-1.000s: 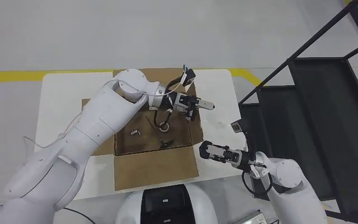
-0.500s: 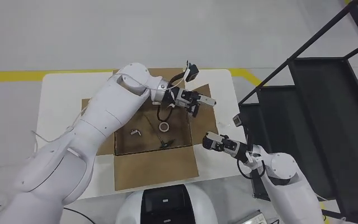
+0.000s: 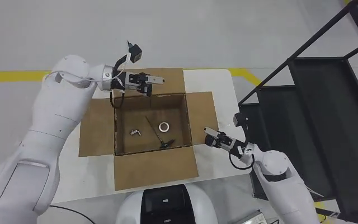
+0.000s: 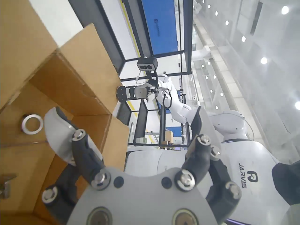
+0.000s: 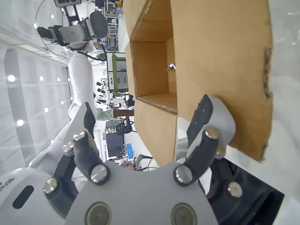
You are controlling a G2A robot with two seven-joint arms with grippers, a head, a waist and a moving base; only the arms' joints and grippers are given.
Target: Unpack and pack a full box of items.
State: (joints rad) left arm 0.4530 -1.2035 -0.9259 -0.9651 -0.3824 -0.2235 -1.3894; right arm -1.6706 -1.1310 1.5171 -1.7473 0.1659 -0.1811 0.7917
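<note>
The white bench (image 3: 218, 84) carries an open cardboard box (image 3: 151, 102) at its middle, with all four flaps folded outward and lying flat: the far flap (image 3: 170, 75), the left flap (image 3: 95, 129), the near flap (image 3: 154, 165) and the right flap (image 3: 201, 112). The left end effector (image 3: 155, 84) hovers above the box's far rim, where the far flap meets the opening, and it points toward the box's right side. Its fingers are spread wide and released, with nothing between them. The right end effector (image 3: 208, 133) sits just outside the box, at the near corner of the right flap. It too is released and empty, fingers apart, and in the right wrist view one finger pad (image 5: 201, 115) lies close against that flap's edge; whether it touches cannot be told. Three small things lie on the box's floor. A thin dark tool (image 3: 156, 131) runs slantwise from the middle of the box to its near wall, where its thicker black end rests. A silver ring (image 3: 164, 127) lies flat just beside the tool, toward the box's right wall. A small metal piece (image 3: 135, 133) lies apart from both, closer to the box's left wall.
</note>
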